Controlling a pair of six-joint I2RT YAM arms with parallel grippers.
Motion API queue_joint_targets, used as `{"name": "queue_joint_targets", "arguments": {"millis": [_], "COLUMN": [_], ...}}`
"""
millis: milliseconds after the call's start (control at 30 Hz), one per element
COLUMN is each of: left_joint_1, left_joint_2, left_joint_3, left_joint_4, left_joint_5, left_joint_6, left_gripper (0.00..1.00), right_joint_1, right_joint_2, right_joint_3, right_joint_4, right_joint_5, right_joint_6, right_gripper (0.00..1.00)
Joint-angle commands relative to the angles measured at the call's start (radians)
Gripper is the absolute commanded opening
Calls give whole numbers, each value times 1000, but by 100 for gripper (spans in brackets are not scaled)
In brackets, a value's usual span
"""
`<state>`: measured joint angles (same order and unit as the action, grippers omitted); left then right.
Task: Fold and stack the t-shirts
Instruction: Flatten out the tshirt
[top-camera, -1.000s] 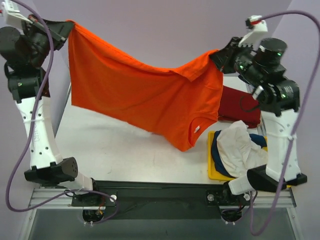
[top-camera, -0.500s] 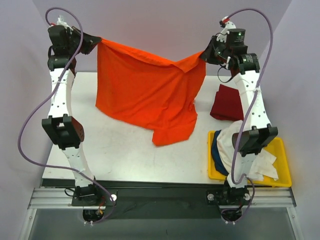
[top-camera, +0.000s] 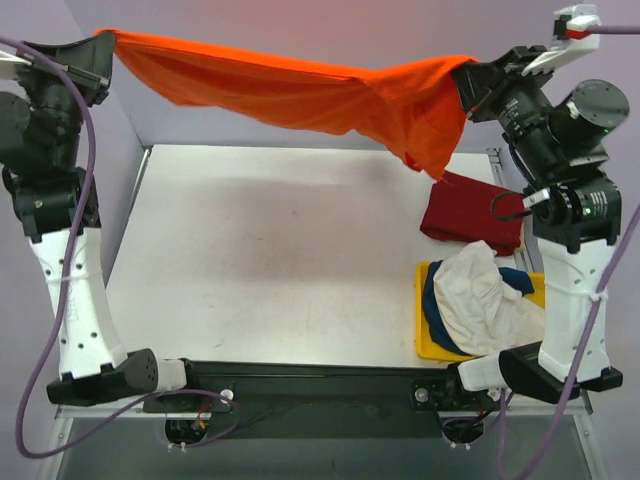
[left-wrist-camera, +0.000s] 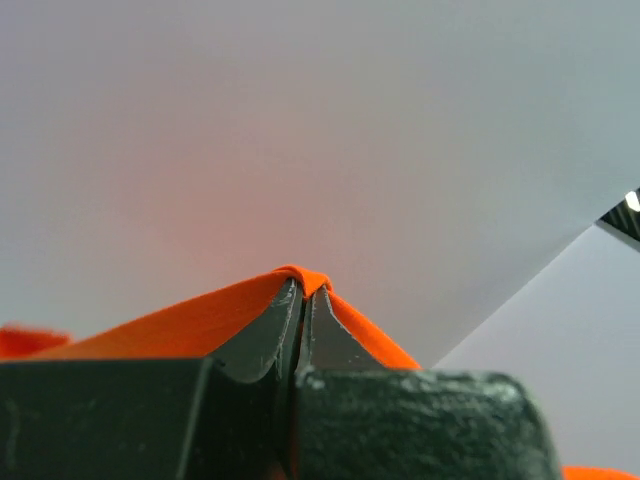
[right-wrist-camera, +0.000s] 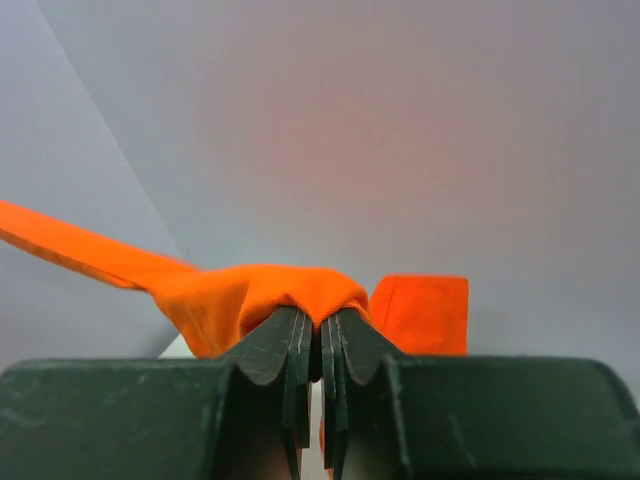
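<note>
The bright orange t-shirt (top-camera: 300, 90) hangs stretched in the air between both arms, high above the far part of the table. My left gripper (top-camera: 104, 40) is shut on its left corner, where the cloth (left-wrist-camera: 200, 320) wraps over the closed tips of that gripper (left-wrist-camera: 303, 287). My right gripper (top-camera: 462, 78) is shut on the right end, with cloth (right-wrist-camera: 260, 290) bunched over the closed tips of that gripper (right-wrist-camera: 320, 318). A dark red t-shirt (top-camera: 470, 212) lies folded on the table at right. White (top-camera: 490, 300) and navy blue (top-camera: 435, 310) shirts lie crumpled in the bin.
A yellow plastic bin (top-camera: 428, 345) sits at the near right of the white table (top-camera: 250, 260). Grey walls stand on the left, the right and behind. A black rail runs along the near edge.
Both arms have raised and spread the orange shirt. It now hangs as a narrow, taut band high up, instead of draping down toward the table.
</note>
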<state>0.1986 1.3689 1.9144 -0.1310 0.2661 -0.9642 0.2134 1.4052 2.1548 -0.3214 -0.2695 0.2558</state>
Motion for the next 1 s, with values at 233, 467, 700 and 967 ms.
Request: {"name": "queue_joint_targets", "arguments": {"millis": [233,467,700,967], "left_joint_1": [-41,-39,-34,-65], "left_joint_2": [-94,-125,201,660], "left_joint_3": [2,-262,-428,-204], "left_joint_4": [-35,-10,100,-25], "left_joint_5": [-105,-182,-81,-5], "left_joint_6": [47,90,110,186], "left_gripper": [0,0,0,85], "right_joint_1": [104,109,41,-31], "right_joint_2": [-100,35,417,888], "right_joint_3": [-27,-102,-64,153], "right_joint_4": [186,197,194,7], "right_joint_5": [104,107,87,-57], "right_joint_6": [-87,-70,-14,155], "right_gripper": [0,0,0,100]}}
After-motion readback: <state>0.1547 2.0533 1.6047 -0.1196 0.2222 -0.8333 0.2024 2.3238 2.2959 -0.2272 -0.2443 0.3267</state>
